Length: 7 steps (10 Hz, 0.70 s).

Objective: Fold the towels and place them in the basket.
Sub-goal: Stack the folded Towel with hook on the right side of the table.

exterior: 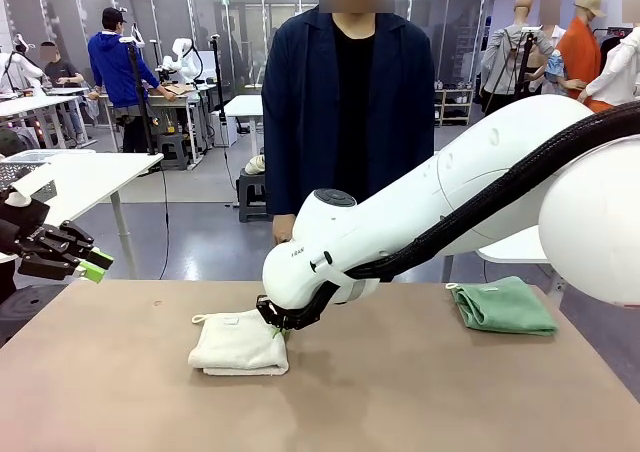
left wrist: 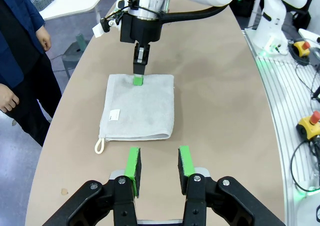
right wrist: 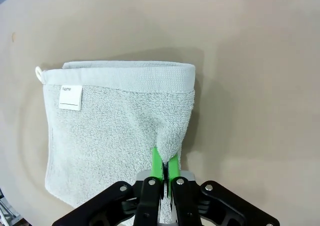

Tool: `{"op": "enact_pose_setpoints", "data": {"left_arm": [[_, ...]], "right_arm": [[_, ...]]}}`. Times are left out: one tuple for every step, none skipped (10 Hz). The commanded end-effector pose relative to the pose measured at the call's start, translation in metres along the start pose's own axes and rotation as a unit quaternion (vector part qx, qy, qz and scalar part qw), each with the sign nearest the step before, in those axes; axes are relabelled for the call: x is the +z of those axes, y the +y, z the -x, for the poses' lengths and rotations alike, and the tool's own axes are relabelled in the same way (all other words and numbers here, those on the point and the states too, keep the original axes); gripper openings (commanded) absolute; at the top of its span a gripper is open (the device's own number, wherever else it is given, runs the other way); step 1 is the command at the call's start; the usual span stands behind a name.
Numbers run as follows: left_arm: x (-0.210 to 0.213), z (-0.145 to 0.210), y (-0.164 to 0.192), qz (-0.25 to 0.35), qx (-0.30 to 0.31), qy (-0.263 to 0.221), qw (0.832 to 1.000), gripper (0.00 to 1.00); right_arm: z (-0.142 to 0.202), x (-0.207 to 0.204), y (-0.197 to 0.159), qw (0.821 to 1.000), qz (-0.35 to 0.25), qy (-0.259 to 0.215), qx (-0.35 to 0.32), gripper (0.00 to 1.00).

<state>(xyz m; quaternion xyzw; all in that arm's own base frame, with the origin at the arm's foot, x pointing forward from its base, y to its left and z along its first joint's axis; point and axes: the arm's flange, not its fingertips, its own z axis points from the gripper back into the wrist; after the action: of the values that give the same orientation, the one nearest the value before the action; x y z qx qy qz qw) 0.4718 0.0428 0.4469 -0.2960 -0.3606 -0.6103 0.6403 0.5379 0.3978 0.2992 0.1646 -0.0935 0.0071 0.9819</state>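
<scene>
1. The cream towel lies folded at lower middle of the front view.
2. The right gripper pinches its edge, fingers pressed together.
3. The left gripper hangs spread, farther off.
4. The green towel waits at right.

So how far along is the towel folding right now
Both towels look folded: the green towel lies at the table's right end, the cream towel near the middle. In hand: the right gripper is shut on the cream towel's edge, while the left gripper hangs open above the table. Left: neither towel is in a basket.
</scene>
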Motion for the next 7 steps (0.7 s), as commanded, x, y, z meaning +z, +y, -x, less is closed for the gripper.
{"op": "enact_pose_setpoints", "data": {"left_arm": [[0.0,0.0,-0.001,0.0,-0.004,-0.006,1.0,0.41],[0.0,0.0,-0.001,0.0,-0.004,-0.006,1.0,0.41],[0.0,0.0,-0.001,0.0,-0.004,-0.006,1.0,0.41],[0.0,0.0,-0.001,0.0,-0.004,-0.006,1.0,0.41],[0.0,0.0,-0.001,0.0,-0.004,-0.006,1.0,0.41],[0.0,0.0,-0.001,0.0,-0.004,-0.006,1.0,0.41],[0.0,0.0,-0.001,0.0,-0.004,-0.006,1.0,0.41]], "right_arm": [[-0.004,0.015,-0.008,1.0,0.011,-0.014,0.018,0.05],[-0.013,0.041,-0.024,0.999,0.008,-0.021,0.026,0.05],[-0.02,0.065,-0.041,0.999,0.015,-0.039,0.033,0.05],[-0.025,0.091,-0.059,0.998,0.015,-0.053,0.032,0.05],[-0.031,0.115,-0.078,0.997,0.013,-0.061,0.045,0.05],[-0.04,0.14,-0.105,0.996,0.032,-0.074,0.048,0.05],[-0.045,0.164,-0.13,0.994,0.036,-0.084,0.059,0.05]]}}
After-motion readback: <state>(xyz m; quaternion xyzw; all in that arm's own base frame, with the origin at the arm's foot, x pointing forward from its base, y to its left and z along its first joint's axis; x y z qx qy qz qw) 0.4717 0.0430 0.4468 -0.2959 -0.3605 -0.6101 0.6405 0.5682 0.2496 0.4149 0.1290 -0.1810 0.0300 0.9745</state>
